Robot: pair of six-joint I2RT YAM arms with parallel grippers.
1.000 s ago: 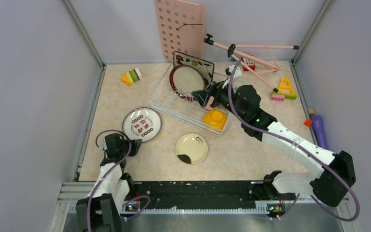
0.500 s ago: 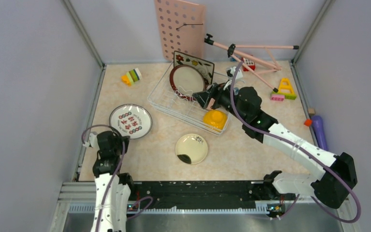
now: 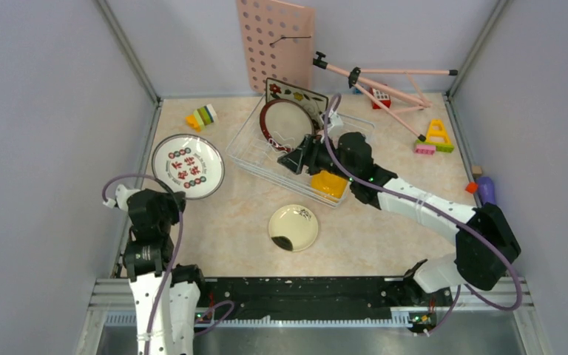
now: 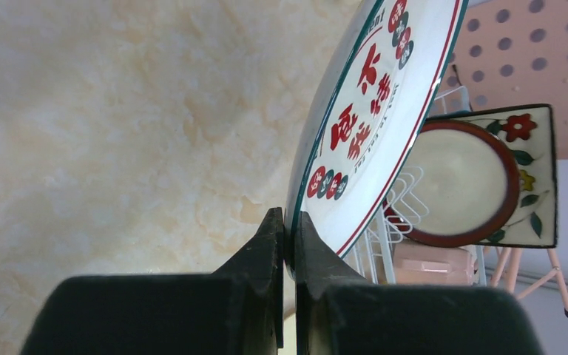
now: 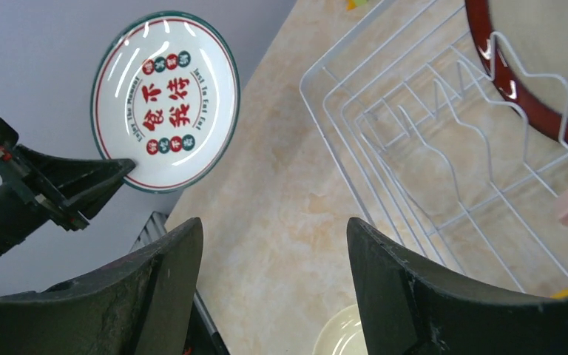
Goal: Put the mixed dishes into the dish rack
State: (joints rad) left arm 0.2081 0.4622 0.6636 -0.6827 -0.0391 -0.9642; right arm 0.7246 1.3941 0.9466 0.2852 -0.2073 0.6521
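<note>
My left gripper is shut on the rim of a white plate with red and green characters, held tilted above the table's left side. The wrist view shows the jaws pinching its edge. The white wire dish rack holds a dark-red-rimmed plate, a square flowered plate and an orange-yellow bowl. My right gripper is open and empty over the rack's near-left part. A cream plate with a black blotch lies on the table in front of the rack.
A pink pegboard leans on the back wall. A pink tripod lies at the back right. Toy blocks sit at the back left and far right. A purple object lies by the right wall.
My left gripper has lifted the character plate off the table and carried it left and back. My right arm has moved lower over the rack.
</note>
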